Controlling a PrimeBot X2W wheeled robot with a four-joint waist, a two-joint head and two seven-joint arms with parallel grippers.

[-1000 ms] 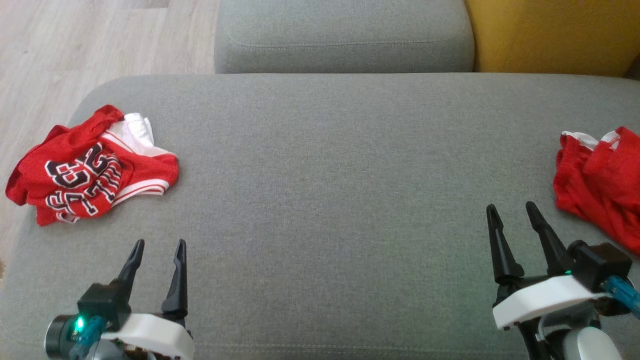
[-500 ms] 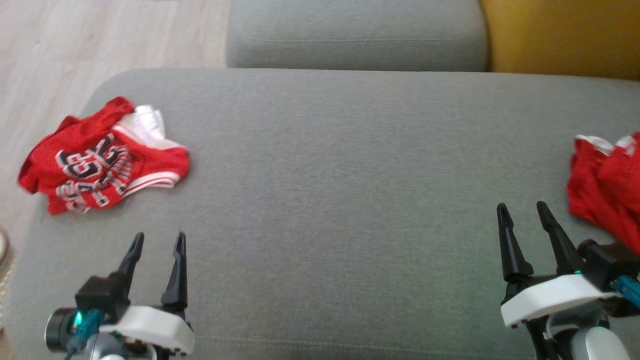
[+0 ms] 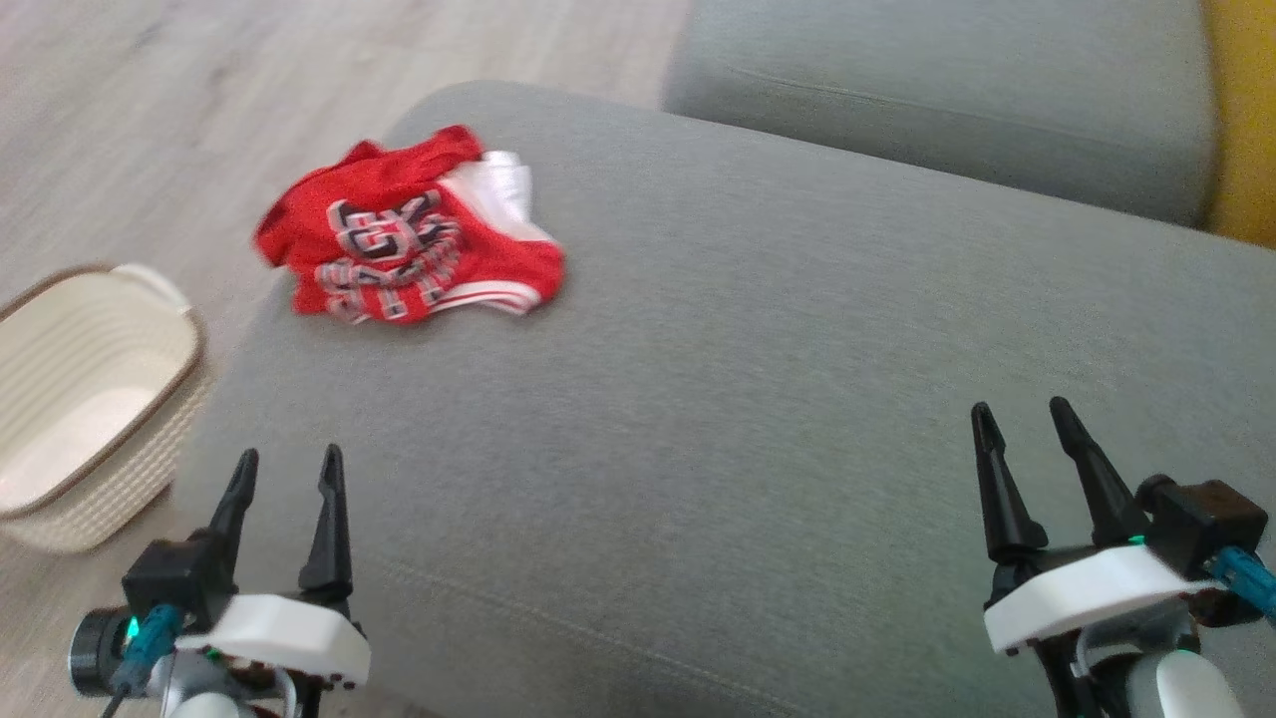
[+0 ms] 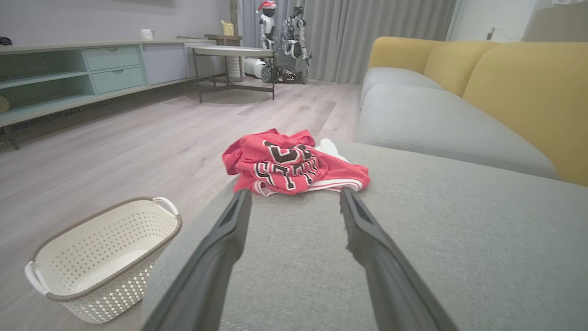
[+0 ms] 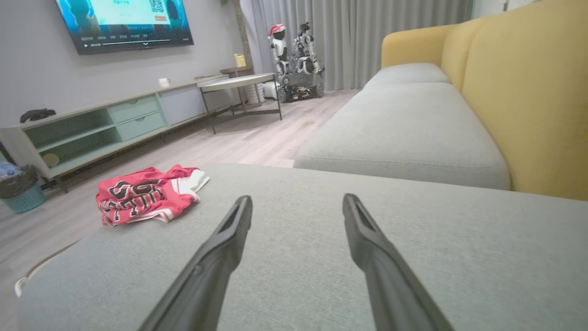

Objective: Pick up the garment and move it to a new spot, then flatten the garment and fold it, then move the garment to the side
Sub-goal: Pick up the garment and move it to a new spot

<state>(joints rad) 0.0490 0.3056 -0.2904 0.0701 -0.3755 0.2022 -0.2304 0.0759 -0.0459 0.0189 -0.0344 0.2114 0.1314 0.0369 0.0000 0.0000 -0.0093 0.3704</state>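
The garment [image 3: 404,239] is a crumpled red jersey with black-and-white lettering and white trim. It lies near the far left corner of the grey sofa cushion [image 3: 758,419]. My left gripper [image 3: 287,467] hovers open over the cushion's near left edge, well short of the garment and empty. In the left wrist view the garment [image 4: 289,163] sits just past the fingertips of the left gripper [image 4: 294,197]. My right gripper [image 3: 1017,419] stands open and empty at the near right, far from the garment. In the right wrist view the garment [image 5: 147,193] lies off to the left of the right gripper [image 5: 296,204].
A white perforated laundry basket [image 3: 90,399] stands on the wooden floor left of the cushion, also seen in the left wrist view as the basket [image 4: 101,257]. A second grey seat cushion [image 3: 937,110] lies beyond, with a yellow backrest [image 5: 528,92]. A low table [image 4: 234,59] stands farther off.
The head camera has swung left: the garment now sits higher and nearer the middle, the basket has come into view, and the red cloth at the right edge has left the view. Both grippers stay open.
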